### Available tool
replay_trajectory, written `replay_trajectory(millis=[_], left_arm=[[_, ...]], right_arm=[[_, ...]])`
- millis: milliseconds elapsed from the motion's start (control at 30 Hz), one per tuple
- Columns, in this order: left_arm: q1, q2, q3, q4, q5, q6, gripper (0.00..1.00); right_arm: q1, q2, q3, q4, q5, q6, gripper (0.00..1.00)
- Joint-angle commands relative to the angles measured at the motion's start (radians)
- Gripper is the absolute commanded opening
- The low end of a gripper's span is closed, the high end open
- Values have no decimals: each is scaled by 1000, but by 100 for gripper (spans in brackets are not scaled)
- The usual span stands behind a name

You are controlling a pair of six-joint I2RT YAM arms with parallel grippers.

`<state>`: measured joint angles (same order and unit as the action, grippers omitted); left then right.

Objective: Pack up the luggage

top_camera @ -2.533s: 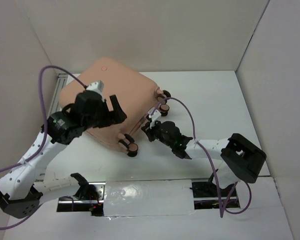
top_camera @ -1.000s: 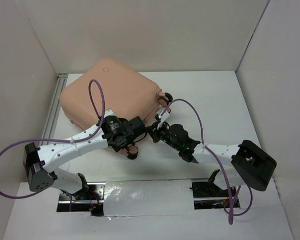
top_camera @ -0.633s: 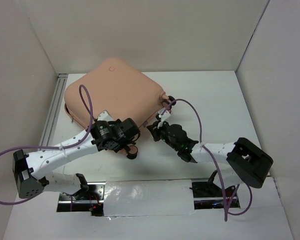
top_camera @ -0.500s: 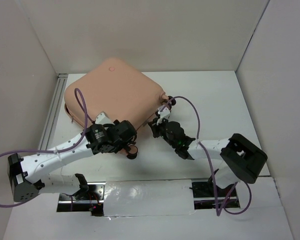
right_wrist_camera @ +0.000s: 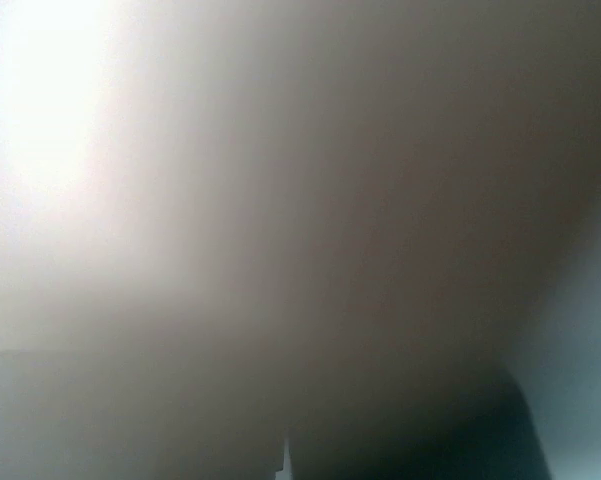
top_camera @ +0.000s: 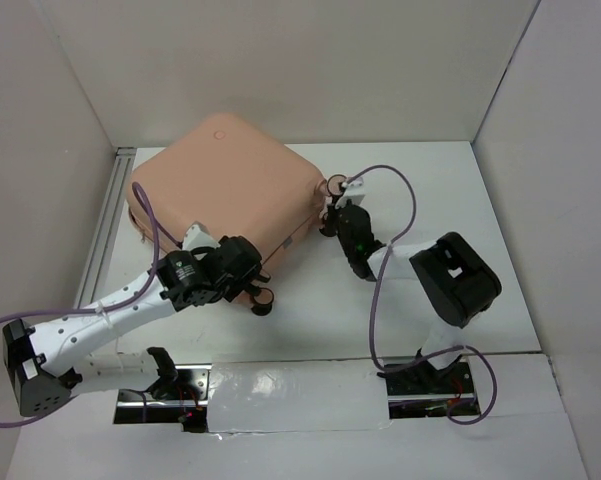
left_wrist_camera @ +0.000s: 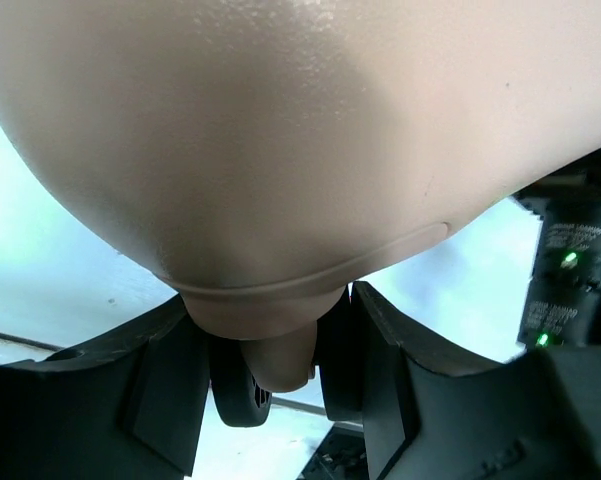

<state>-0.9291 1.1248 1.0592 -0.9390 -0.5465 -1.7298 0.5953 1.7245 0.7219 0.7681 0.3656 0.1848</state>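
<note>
The large pale peach-pink hard-shell luggage (top_camera: 220, 195), rounded at its corners, is seen lying flat and closed on the far left part of the white table (top_camera: 460, 200), turned at an angle so that one corner points toward the arms. A small dark wheel (top_camera: 261, 297) is carried at that near corner, and another small dark wheel (top_camera: 334, 186) is seen at the right-hand corner.

The near corner is met by the left gripper (top_camera: 238, 268). In the left wrist view the smooth shell fills the upper part, and the peach wheel mount with its dark wheel is flanked by the two black fingers (left_wrist_camera: 150, 390), which lie against it on either side; the mount is thus grasped between them.

The right-hand edge of the luggage, just beside the far wheel, is met by the right gripper (top_camera: 332, 208), whose jaws are clenched together with nothing seen between them. The right wrist view is blurred: only a pale surface very close to the lens and the dark fingers (right_wrist_camera: 400, 440) at the bottom can be made out.

A purple cable (top_camera: 378, 300) is looped along the right arm, and a second purple cable (top_camera: 145, 215) is draped over the luggage's left side toward the left arm.
</note>
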Motion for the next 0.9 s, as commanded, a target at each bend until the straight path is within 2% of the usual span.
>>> replay_trajectory(millis=[0,167,200,300,333,433,500,567,600,633,700,733,867], left_arm=[[39,-42,-70,-242,-59,93,0],[72,-51,-114,-251,-30,113,0],[84,-51,-114,-251,-30,124,0],[107,-51,-123,-224,-7,174,0],[107,-25,-111,-213,-7,185,0],[107,-13,-88,-202,-21,226,0],[116,-2,-79,-202,-61,265,0],[130,-2,-79,-189,-85,336,0],[141,-2,-79,-188,-86,357,0],[141,-2,-79,-175,-98,371,0],[141,-45,-88,-165,-98,397,0],[151,-62,-88,-155,-98,406,0],[186,-154,-128,-112,-89,475,0]], right_arm=[[-204,76,56,18,93,168,0],[-313,161,93,203,-156,258,0],[-328,196,105,235,-266,268,0],[-362,240,168,296,-451,202,0],[-371,241,192,242,-584,141,0],[-371,175,160,211,-611,92,0],[-362,115,64,220,-594,38,1],[-351,47,51,116,-622,-2,8],[-351,37,51,81,-640,-21,15],[-341,37,51,50,-715,-40,19],[-341,37,40,36,-810,-76,25],[-332,37,31,36,-908,-96,36],[-312,47,-21,103,-1001,-142,45]])
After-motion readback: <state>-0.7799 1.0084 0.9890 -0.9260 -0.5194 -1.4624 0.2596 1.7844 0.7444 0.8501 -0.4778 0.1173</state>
